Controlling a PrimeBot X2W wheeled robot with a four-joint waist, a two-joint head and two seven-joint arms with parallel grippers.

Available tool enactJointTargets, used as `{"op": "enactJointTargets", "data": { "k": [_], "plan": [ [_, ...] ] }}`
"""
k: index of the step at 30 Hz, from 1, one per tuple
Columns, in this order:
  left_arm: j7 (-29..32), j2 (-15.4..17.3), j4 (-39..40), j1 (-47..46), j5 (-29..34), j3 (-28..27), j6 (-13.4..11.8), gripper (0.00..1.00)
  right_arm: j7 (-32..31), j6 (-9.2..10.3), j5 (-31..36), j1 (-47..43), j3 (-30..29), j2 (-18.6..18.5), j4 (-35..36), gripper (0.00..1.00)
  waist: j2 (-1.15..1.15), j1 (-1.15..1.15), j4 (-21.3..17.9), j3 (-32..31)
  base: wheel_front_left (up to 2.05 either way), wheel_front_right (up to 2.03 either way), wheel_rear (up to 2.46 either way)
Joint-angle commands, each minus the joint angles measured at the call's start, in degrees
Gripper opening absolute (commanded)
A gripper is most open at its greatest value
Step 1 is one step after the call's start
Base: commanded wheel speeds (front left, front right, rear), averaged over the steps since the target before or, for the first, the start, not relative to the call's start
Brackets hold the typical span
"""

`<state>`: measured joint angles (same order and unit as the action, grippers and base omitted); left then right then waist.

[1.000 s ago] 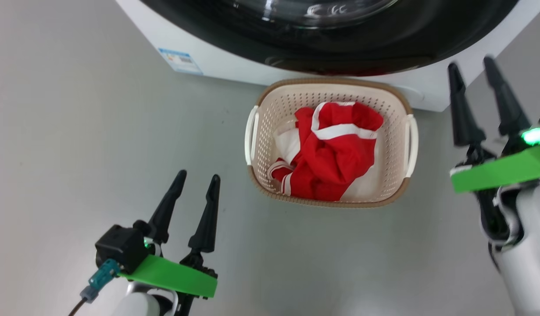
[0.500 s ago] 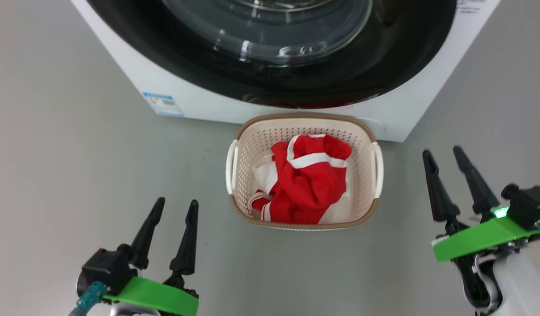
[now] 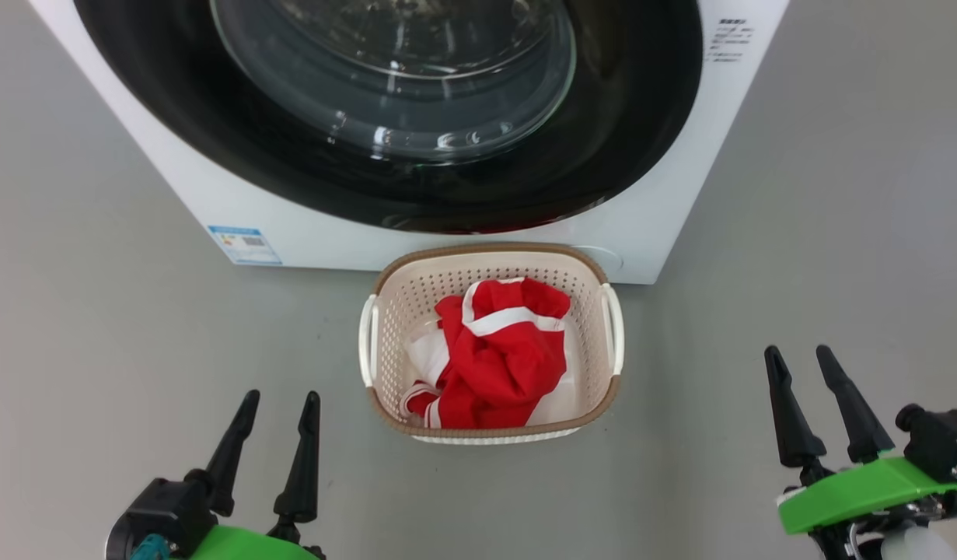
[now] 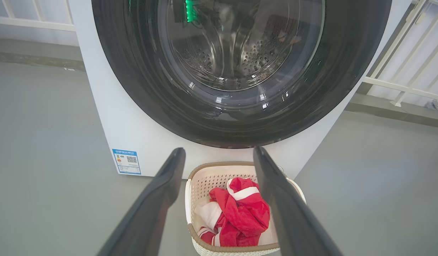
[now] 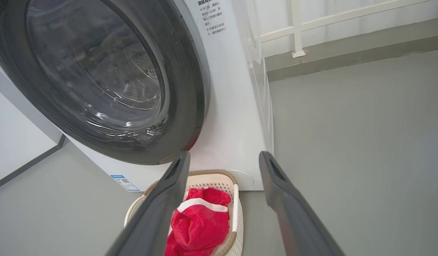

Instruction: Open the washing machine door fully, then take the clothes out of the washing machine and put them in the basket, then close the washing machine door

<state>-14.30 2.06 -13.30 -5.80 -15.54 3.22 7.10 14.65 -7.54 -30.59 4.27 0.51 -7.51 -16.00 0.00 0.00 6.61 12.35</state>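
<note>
The white washing machine (image 3: pixel 478 241) stands ahead with its round black washing machine door (image 3: pixel 618 124) flush against the front, glass window showing the steel drum (image 4: pixel 236 46). On the floor in front sits the cream basket (image 3: pixel 385 295) holding the red and white clothes (image 3: pixel 497 354). My left gripper (image 3: pixel 280 400) hangs open at the lower left, well left of the basket, nothing between its fingers. My right gripper (image 3: pixel 801 354) is open at the lower right, apart from the basket, and empty. Both wrist views look past open fingers at the door (image 5: pixel 183 71) and basket (image 4: pixel 201 174).
Grey floor (image 3: pixel 797 233) surrounds the machine. A blue label (image 3: pixel 243 244) marks the machine's lower left front. White railings (image 4: pixel 411 85) and a low kerb run behind the machine on both sides.
The head camera has tilted up, so more of the door and machine show. My right gripper has come down and back from beside the machine's corner. The left gripper has drawn back a little.
</note>
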Motion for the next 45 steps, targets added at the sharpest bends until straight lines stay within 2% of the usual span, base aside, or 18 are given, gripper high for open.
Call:
{"op": "enactJointTargets", "data": {
  "k": [1, 15, 28, 45],
  "plan": [
    [-0.7, 0.8, 1.1, 0.3, 0.5, -2.3, 0.3, 1.0, 0.3, 0.05, 1.0, -0.7, 0.8, -0.3, 1.2, 1.0, 0.0, 0.0, -1.2, -1.1, 0.0, 0.0, 0.0],
    [-0.7, 0.8, 2.2, 4.0, 1.7, -3.9, 0.4, 1.0, 0.3, 0.05, 1.5, -5.4, -1.7, 0.6, 1.6, 1.0, 0.0, 0.0, -3.4, -4.0, 0.0, 0.0, 0.0],
    [-0.7, 0.8, 3.9, 7.7, 2.2, -5.8, 0.4, 1.0, 0.3, 0.05, 1.8, -9.5, -3.0, 0.8, 2.3, 1.0, 0.0, 0.0, -3.8, -5.8, 0.0, 0.0, 0.0],
    [-0.7, 0.8, 4.0, 8.3, 1.7, -5.6, 0.4, 1.0, 0.3, 0.05, 2.0, -9.9, -3.1, 1.2, 2.2, 1.0, 0.0, 0.0, -4.0, -6.8, 0.0, 0.0, 0.0]
  ]
}}
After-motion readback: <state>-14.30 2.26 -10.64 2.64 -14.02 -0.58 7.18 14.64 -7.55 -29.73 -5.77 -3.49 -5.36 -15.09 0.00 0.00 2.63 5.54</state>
